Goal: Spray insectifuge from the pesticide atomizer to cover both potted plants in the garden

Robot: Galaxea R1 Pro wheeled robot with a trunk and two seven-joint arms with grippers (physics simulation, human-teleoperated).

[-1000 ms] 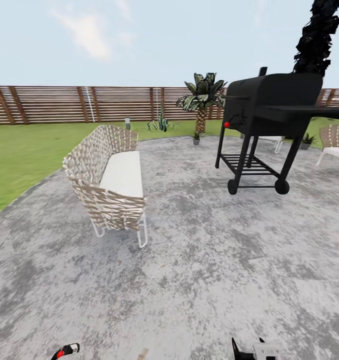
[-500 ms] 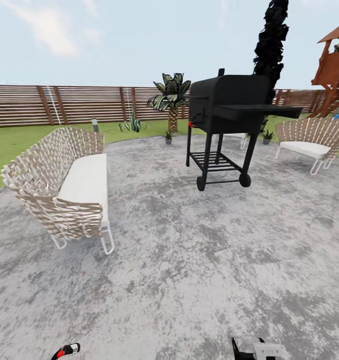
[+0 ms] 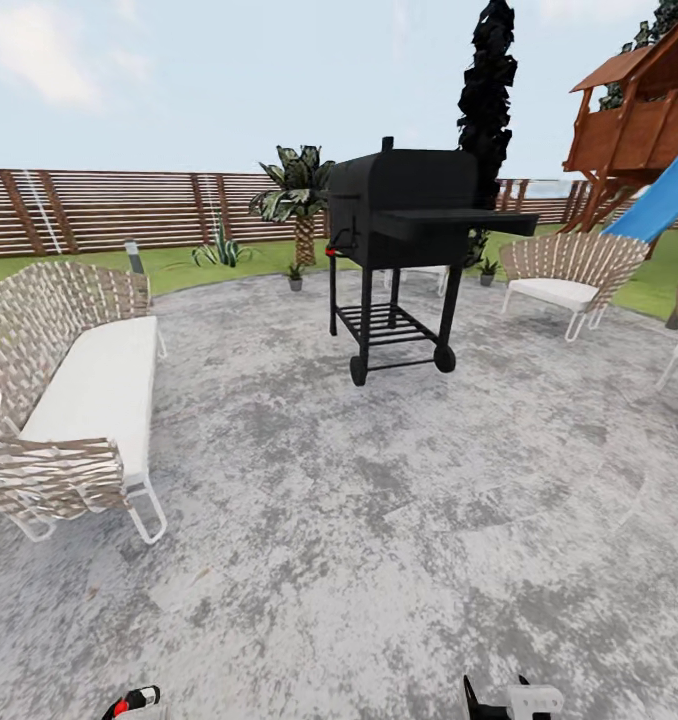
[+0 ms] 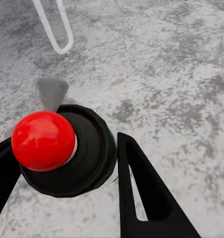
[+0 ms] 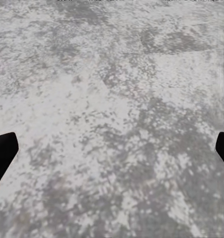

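Our view has swung to the right: the woven wicker bench with a white cushion [image 3: 74, 395] now sits at the left edge of the frame where it was nearer the middle a second ago, the black barbecue grill on wheels [image 3: 399, 250] has slid from the upper right toward the centre, and a wooden playhouse with a blue slide [image 3: 644, 140] has come in at the upper right. That is the camera turning, not the things moving.

We judge we are searching out the plants. One small potted plant [image 3: 295, 275] stands at the patio's far rim left of the grill, another [image 3: 488, 270] to its right.

Our left gripper [image 4: 62, 163] holds the dark round atomizer with a red top [image 4: 57, 148], as before. Our right gripper [image 5: 112, 148] hangs wide over the grey mottled stone patio [image 3: 379, 520], holding nothing.
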